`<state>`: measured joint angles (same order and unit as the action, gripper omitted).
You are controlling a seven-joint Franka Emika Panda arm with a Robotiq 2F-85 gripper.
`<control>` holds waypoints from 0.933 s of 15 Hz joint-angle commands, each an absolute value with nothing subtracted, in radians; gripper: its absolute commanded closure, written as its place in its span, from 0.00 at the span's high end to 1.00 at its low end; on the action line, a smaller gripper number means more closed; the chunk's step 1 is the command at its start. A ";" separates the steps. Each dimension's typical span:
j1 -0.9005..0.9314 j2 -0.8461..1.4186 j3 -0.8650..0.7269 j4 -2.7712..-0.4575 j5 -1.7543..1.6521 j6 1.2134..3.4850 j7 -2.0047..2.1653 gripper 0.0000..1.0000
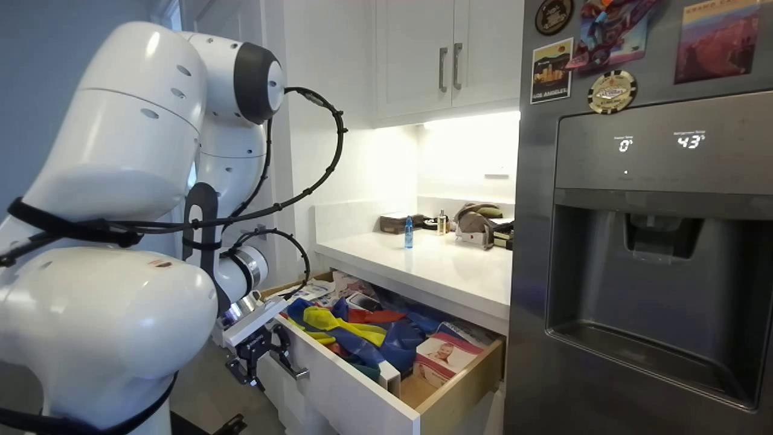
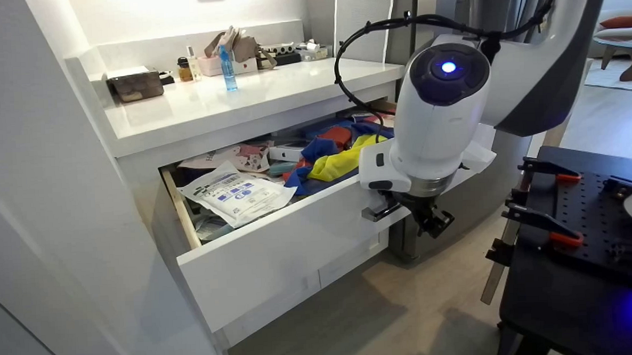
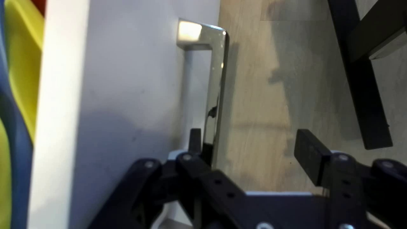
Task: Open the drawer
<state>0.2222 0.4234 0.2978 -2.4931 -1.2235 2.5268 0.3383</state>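
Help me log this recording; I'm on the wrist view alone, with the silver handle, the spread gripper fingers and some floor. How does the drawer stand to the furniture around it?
Observer: In both exterior views the drawer juts out from beneath a white counter.

Operator: My picture has just a strip of colorful contents along its edge. Name something in there that I'm missing.

Observer: A pink-and-white box with a baby's face printed on it, at the end toward the refrigerator.
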 commanded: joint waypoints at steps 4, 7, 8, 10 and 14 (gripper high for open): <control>0.323 0.261 0.341 -2.561 -1.187 2.425 0.353 0.94; 0.253 0.417 0.274 -2.495 -1.212 2.533 0.333 0.77; 0.258 0.416 0.273 -2.497 -1.211 2.531 0.337 0.77; 0.266 0.414 0.274 -2.503 -1.210 2.529 0.345 0.94; 0.315 0.330 0.251 -2.508 -1.306 2.489 0.503 0.94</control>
